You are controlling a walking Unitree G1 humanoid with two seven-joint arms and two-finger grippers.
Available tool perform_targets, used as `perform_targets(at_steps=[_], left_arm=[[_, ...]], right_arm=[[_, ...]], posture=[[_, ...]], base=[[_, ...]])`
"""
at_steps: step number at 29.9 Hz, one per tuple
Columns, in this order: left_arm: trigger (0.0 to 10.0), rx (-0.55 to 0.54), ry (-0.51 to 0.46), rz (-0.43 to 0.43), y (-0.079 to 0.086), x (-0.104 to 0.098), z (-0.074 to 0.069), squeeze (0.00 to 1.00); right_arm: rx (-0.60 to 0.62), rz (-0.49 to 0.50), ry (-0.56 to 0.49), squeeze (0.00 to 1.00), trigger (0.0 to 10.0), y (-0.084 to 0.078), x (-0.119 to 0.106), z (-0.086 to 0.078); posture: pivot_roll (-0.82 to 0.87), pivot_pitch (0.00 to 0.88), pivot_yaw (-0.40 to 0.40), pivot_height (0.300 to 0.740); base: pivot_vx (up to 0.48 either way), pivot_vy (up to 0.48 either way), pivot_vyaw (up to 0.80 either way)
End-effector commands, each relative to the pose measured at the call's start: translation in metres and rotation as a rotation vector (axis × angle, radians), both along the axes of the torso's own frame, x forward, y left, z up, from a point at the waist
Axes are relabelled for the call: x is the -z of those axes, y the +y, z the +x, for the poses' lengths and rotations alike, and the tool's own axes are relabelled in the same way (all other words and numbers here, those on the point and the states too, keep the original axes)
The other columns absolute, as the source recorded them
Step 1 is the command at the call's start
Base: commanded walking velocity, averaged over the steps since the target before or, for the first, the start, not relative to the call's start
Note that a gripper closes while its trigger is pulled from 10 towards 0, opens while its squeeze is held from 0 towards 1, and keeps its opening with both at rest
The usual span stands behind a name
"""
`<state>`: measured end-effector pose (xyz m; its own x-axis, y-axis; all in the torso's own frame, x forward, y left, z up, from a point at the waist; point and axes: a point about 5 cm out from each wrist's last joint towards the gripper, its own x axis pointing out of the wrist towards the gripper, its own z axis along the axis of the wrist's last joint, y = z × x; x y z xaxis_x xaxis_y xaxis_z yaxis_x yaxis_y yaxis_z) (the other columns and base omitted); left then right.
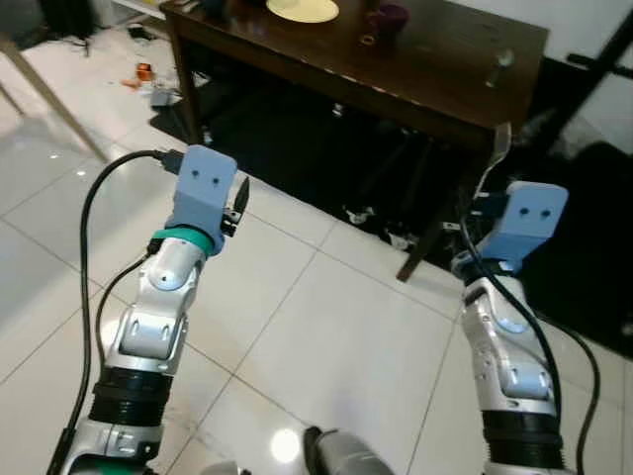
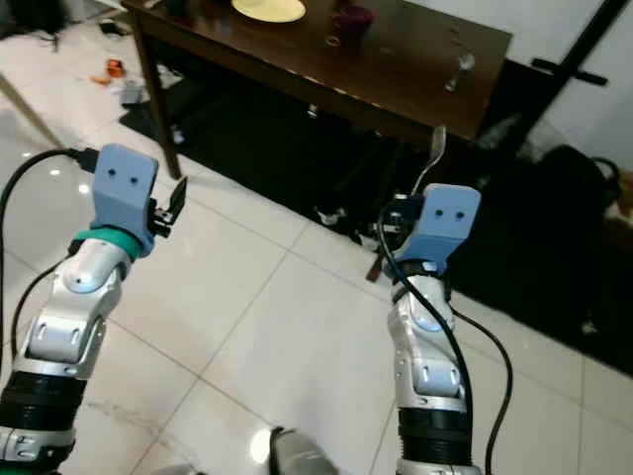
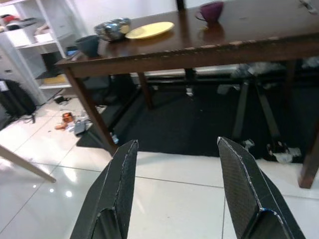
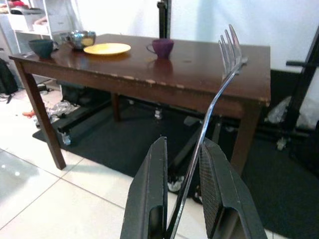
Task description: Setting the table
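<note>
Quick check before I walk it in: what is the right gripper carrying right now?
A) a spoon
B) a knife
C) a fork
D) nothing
C: the right gripper is shut on a fork, handle pinched between its fingers and tines up toward the table; the left gripper is open and empty.

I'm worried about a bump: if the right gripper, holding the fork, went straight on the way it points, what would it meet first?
Probably the wooden table: the right gripper points at its near edge, and the fork tines would arrive first. Depth is unclear.
</note>
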<state>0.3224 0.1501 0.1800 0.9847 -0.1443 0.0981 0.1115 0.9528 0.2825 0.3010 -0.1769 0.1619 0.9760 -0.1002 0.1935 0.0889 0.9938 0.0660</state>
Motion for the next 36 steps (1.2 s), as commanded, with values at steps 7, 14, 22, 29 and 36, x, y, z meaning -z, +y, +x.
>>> perform_targets(at_steps=[7, 14, 22, 29, 36], left_arm=[[10.0, 0.008, 0.020, 0.000, -0.002, 0.003, -0.001, 0.00], [10.0, 0.008, 0.020, -0.001, -0.002, 0.003, -0.001, 0.00], [10.0, 0.013, 0.017, -0.009, -0.003, 0.002, -0.001, 0.00], [10.0, -0.001, -0.018, -0.015, -0.002, -0.003, 0.000, 0.00], [10.0, -0.076, -0.051, -0.009, 0.004, -0.008, 0.004, 0.00]], right_arm=[[0.024, 0.007, 0.024, 0.00, 10.0, -0.003, 0.004, 0.000], [0.028, 0.007, 0.022, 0.00, 10.0, -0.004, 0.003, 0.000], [0.030, 0.008, 0.023, 0.00, 10.0, -0.004, 0.003, 0.000], [0.020, 0.000, 0.004, 0.00, 10.0, -0.001, -0.001, 0.002], [-0.056, -0.039, -0.067, 0.00, 10.0, 0.014, -0.015, 0.004]], posture=[[0.06, 0.018, 0.024, 0.740], [0.06, 0.019, 0.024, 0.740], [0.06, 0.021, 0.024, 0.740], [0.06, 0.021, 0.024, 0.740], [0.06, 0.021, 0.023, 0.740]], base=[[0.000, 0.000, -0.80], [0.000, 0.000, -0.80], [0.000, 0.000, -0.80], [0.000, 0.000, -0.80], [0.315, 0.000, -0.23]])
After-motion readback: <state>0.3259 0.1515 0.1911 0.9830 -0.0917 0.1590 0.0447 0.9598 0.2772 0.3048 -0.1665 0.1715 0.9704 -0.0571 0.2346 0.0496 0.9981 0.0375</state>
